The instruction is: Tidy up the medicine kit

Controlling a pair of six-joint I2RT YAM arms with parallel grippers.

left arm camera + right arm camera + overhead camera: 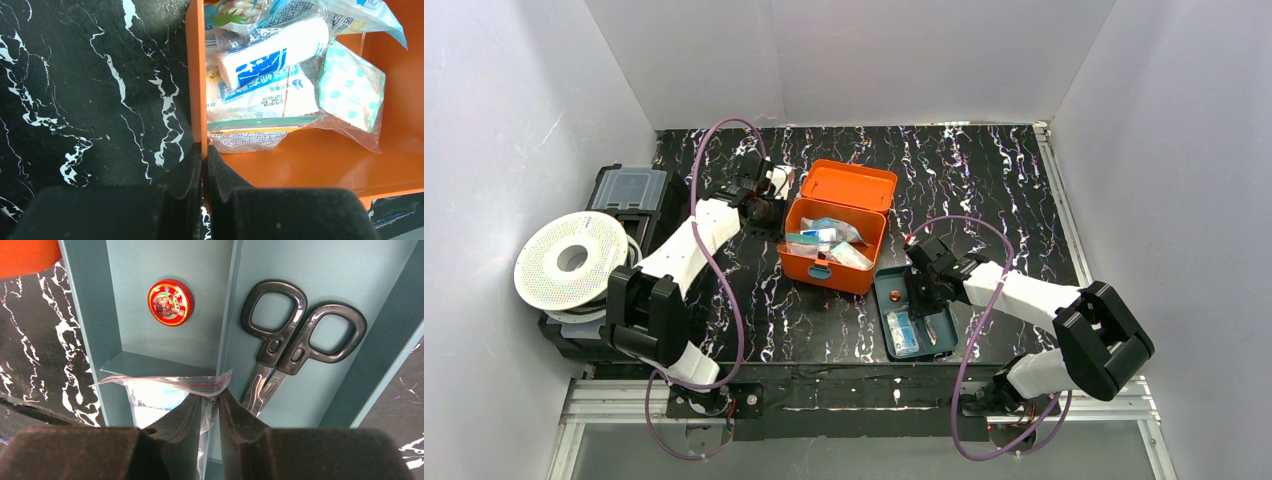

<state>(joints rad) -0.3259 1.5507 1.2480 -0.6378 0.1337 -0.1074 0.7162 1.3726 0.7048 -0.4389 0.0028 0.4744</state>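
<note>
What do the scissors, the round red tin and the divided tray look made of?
Scissors: glossy black plastic handles, grey metal blades. Round red tin: probably printed metal, judging by its shiny rim. Divided tray: matte teal plastic, with moulded partitions.

The left arm (689,240) and right arm (1014,292) were made of white shell links joined by chunky black housings. A purple cable (737,310) ran in loose loops along each one. The left hand (204,150) and right hand (210,397) had matte black, wedge-shaped fingers (185,175).
</note>
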